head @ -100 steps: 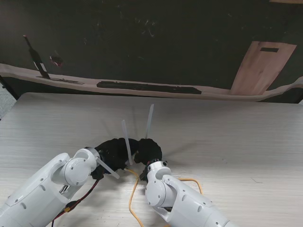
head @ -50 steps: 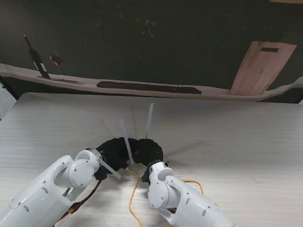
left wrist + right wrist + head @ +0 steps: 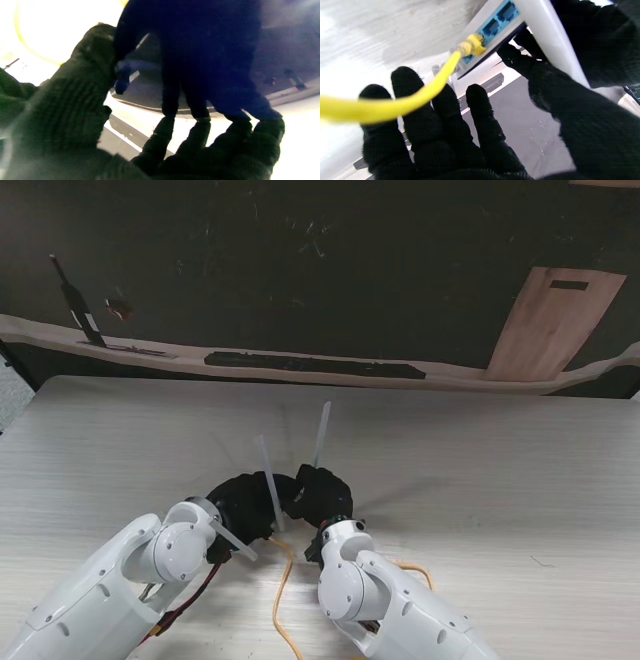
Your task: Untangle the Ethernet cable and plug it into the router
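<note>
both hands (image 3: pixel 243 502) (image 3: pixel 318 496) grip the router (image 3: pixel 545 37), yellow cable (image 3: pixel 425 87) plugged in.

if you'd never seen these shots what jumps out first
The yellow Ethernet cable, its plug at a blue port of the white router. Next, the two black-gloved hands, left hand and right hand, bunched together mid-table near me, with two pale antennas sticking up between them.

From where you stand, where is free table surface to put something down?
Bare table lies to the right of the right hand, and farther from me beyond the router's antennas. Crowded: around both hands, the router and the yellow cable.
</note>
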